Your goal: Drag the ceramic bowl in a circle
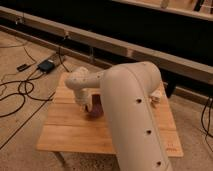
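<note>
The ceramic bowl (pixel 95 109), small, glossy and dark maroon, sits on the wooden table (pixel 65 132) near its middle, partly hidden by my arm. My gripper (pixel 85 104) reaches down from the white wrist (pixel 79 82) at the bowl's left rim, touching it or very close. My thick white forearm (pixel 132 105) crosses the right half of the table and hides the bowl's right side.
A small white object (pixel 156 95) lies on the table's right side, behind my arm. Black cables (pixel 20 92) and a dark box (pixel 46 65) lie on the floor to the left. A long low rail (pixel 165 60) runs behind the table.
</note>
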`<action>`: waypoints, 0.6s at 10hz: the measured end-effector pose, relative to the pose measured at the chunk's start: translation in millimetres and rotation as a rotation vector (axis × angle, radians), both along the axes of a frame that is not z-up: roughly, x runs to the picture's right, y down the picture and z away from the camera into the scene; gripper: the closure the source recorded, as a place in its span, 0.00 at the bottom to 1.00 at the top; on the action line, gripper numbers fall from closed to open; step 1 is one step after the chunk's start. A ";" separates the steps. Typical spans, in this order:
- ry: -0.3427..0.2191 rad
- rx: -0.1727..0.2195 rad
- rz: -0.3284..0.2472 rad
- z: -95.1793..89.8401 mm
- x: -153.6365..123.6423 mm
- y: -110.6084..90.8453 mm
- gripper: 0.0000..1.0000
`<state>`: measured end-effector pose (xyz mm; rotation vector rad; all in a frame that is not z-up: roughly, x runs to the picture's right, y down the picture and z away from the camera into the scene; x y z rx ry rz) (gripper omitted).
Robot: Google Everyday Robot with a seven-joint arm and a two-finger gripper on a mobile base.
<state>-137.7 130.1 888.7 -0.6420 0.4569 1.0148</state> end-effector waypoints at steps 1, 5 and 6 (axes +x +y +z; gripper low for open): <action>-0.018 0.001 -0.019 2.5 -16.6 -2.0 1.00; -0.132 -0.019 -0.093 -11.0 -80.8 15.3 1.00; -0.162 -0.033 -0.091 -20.0 -90.7 24.6 1.00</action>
